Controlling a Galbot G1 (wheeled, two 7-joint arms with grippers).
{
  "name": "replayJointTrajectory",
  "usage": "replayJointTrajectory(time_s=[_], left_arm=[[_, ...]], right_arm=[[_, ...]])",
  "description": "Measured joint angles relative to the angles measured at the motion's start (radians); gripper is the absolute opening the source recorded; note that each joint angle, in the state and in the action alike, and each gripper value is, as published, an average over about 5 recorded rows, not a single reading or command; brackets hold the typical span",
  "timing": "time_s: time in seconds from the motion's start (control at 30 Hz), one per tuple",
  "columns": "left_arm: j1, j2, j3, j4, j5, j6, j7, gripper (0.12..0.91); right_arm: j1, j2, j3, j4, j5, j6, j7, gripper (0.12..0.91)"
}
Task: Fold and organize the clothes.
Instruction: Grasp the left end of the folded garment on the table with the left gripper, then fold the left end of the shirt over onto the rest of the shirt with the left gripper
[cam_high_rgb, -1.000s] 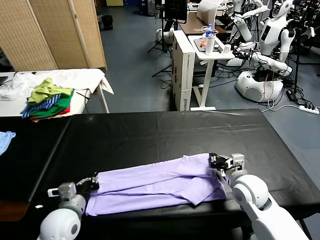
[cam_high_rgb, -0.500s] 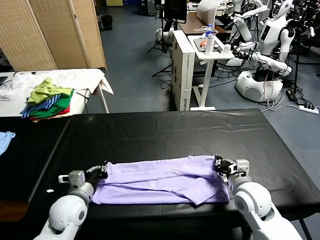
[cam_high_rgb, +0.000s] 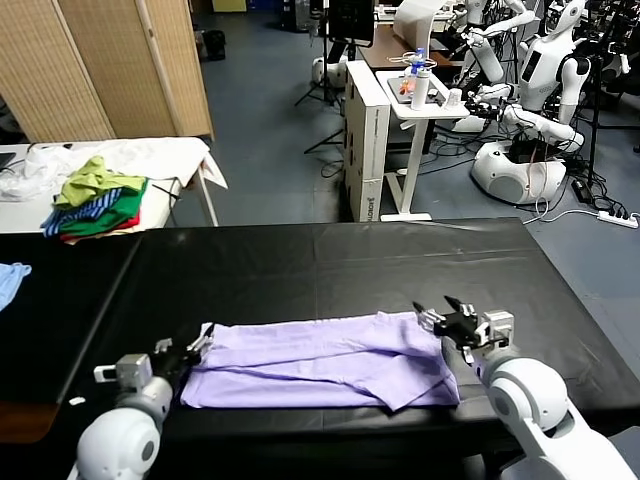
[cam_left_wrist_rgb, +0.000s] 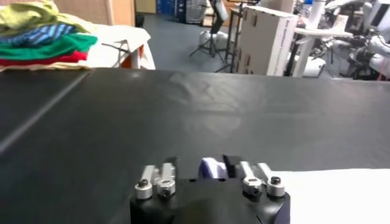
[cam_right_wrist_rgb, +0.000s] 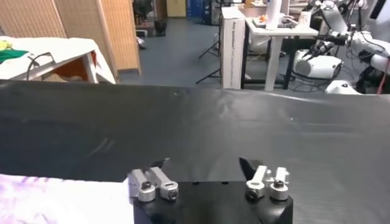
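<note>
The lavender T-shirt (cam_high_rgb: 320, 360) lies folded into a long band across the near part of the black table (cam_high_rgb: 330, 265). My left gripper (cam_high_rgb: 198, 342) sits at the band's left end with its jaws spread. In the left wrist view the left gripper (cam_left_wrist_rgb: 201, 164) is open, and a small fold of lavender T-shirt (cam_left_wrist_rgb: 211, 168) pokes up loose between its fingers. My right gripper (cam_high_rgb: 446, 313) hovers open at the band's far right corner. The right wrist view shows the right gripper (cam_right_wrist_rgb: 204, 164) with nothing between its fingers and the T-shirt (cam_right_wrist_rgb: 49, 201) off to one side.
A pile of green, yellow and striped garments (cam_high_rgb: 95, 200) rests on a white table at the back left. A light blue cloth (cam_high_rgb: 10, 280) lies at the left edge. A white cart (cam_high_rgb: 420, 100), other robots (cam_high_rgb: 540, 80) and a folding screen (cam_high_rgb: 110, 60) stand behind.
Both grippers, shut on the shirt's ends a second ago, carried it a little farther onto the table, straightened it, then opened and let go. The shirt now lies flat.
</note>
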Motion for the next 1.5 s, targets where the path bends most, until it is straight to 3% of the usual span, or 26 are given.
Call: replayJointTrajectory(time_s=[0.23, 0.47, 0.57, 0.87, 1.1, 1.27, 1.5], left_arm=[[0.073, -0.102, -0.010, -0.021, 0.048, -0.030, 0.026, 0.907], [0.098, -0.165, -0.020, -0.013, 0.047, -0.045, 0.030, 0.897], [0.106, -0.179, -0.024, -0.008, 0.043, -0.051, 0.031, 0.836], [0.124, -0.210, -0.020, 0.000, 0.039, -0.063, 0.043, 0.534], [0.118, -0.219, -0.020, 0.010, 0.001, -0.053, 0.039, 0.214], [0.115, -0.223, -0.020, 0.009, 0.009, -0.049, 0.038, 0.168], [0.138, -0.198, -0.033, -0.020, 0.155, -0.081, 0.045, 0.168]], right_arm=[[-0.041, -0.015, 0.056, 0.018, 0.013, 0.007, -0.008, 0.907], [-0.047, -0.017, 0.067, 0.027, 0.014, 0.008, -0.008, 0.907], [-0.044, -0.017, 0.065, 0.027, 0.014, 0.008, -0.008, 0.907], [-0.036, -0.015, 0.063, 0.030, 0.012, 0.010, -0.011, 0.907], [-0.032, -0.014, 0.059, 0.030, 0.010, 0.011, -0.012, 0.907], [-0.032, -0.014, 0.059, 0.031, 0.009, 0.012, -0.011, 0.907], [-0.036, -0.012, 0.061, 0.031, 0.009, 0.017, -0.008, 0.907]])
